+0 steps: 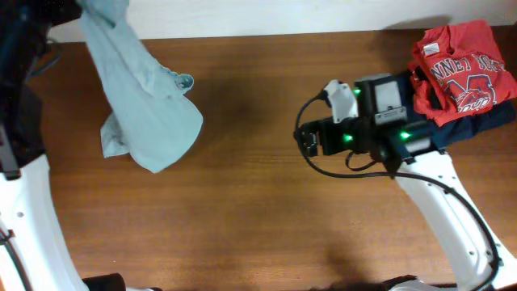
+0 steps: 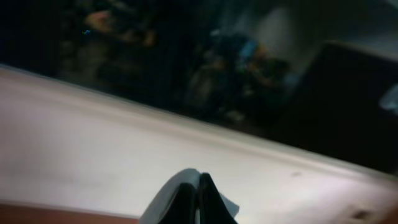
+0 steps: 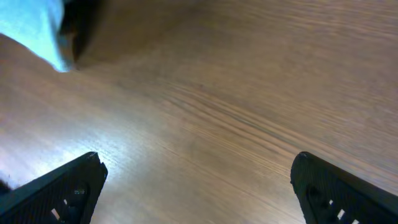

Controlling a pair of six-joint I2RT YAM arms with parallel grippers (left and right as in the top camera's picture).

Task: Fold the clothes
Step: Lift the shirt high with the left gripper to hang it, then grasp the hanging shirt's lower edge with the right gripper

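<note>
From overhead, the sage T-shirt (image 1: 149, 105) hung bunched over the far left of the bench (image 1: 242, 210). Its top ran out past the edge of the picture and its lower end drooped toward the wood. My right hand (image 1: 309, 144) sat mid-bench, pointing left, well apart from the shirt. A red shirt with white lettering (image 1: 464, 65) lay on a dark navy garment (image 1: 456, 133) at the far right corner, and neither was part of my job.

From the left wrist, my left hand (image 2: 199, 190) was pinched shut. A sliver of pale cloth showed on either side of the fingers, and I took it to be the shirt. The picture was blurred and I could not tell which part I held.

From the right wrist, my fingers (image 3: 62, 193) stood wide apart and empty over bare wood, with only a corner of the shirt at the upper left.

I judged that I was at the opening step, with the shirt lifted and not yet spread. Next, my right hand needed to cross over and take a second point on the hanging edge, so that both hands could lay the shirt flat.
</note>
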